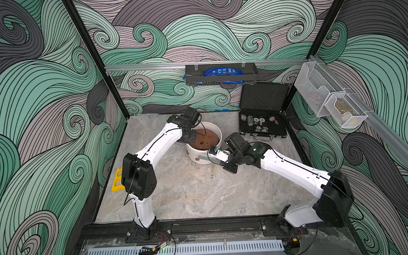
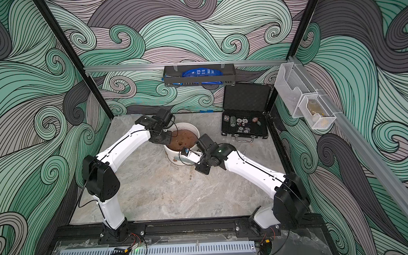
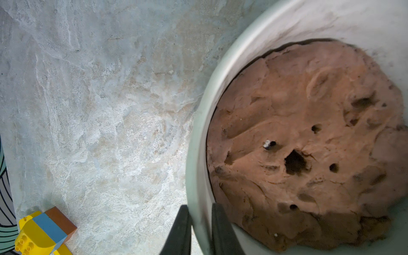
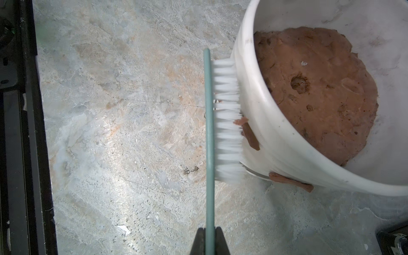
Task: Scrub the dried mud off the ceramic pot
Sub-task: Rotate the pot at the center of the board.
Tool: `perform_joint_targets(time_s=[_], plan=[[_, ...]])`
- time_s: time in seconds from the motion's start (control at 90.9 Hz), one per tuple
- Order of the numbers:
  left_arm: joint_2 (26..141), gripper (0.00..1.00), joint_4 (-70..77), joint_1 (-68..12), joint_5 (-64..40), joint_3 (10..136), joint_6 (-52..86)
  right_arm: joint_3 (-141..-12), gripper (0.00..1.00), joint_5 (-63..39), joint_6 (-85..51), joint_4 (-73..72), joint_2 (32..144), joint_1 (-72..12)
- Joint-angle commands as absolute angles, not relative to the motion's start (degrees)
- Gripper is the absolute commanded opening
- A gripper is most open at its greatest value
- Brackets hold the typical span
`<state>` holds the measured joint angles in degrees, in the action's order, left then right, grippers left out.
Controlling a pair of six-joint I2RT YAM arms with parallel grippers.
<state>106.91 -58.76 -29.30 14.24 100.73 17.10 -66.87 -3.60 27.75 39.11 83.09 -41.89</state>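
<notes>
The left tool (image 3: 201, 207) pinches the rim of the white pot (image 4: 278, 136), I think so it cannot slide on the tabletop (image 4: 132, 132). The right tool (image 4: 209, 230) is closed on the green brush (image 4: 209, 132), pushing it against the pot's side right by the dried mud (image 4: 250, 135). I count one pot, one brush, two tools and two patches of dried mud

ceramic pot (image 1: 191, 153): white, wide, thick-rimmed; upright on the table (image 1: 201, 192), toward 12 o'clock from its middle | dried mud (image 4: 250, 135): two flat reddish-brown patches stuck low on the pot's outer wall, around its 6–7 o'clock side
</notes>
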Motion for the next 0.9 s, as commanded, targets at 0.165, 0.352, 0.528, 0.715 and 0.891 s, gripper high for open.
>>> perform_joint_targets(time_s=[0.165, 0.352, 0.528, 0.715, 0.891], plan=[[110.99, 0.09, -61.84, -29.63, 10.92, 100.11, 11.89, -68.86, 0.00, -3.74, 27.76, 39.96, 84.95, -42.03], [111.59, 0.06, -62.24, -29.46, 11.94, 100.61, 9.59, -67.94, 0.00, -3.29, 27.57, 40.00, 84.86, -41.36], [112.13, 0.06, -62.39, -29.27, 11.41, 101.28, 8.51, -68.25, 0.00, -3.13, 26.98, 39.64, 85.74, -39.88], [112.22, 0.06, -62.59, -29.05, 11.52, 101.95, 8.05, -66.41, 0.00, -2.93, 26.30, 39.32, 86.46, -40.49], [112.15, 0.06, -62.46, -28.69, 11.11, 102.19, 7.60, -63.28, 0.00, -2.77, 24.93, 39.00, 85.43, -40.71]])
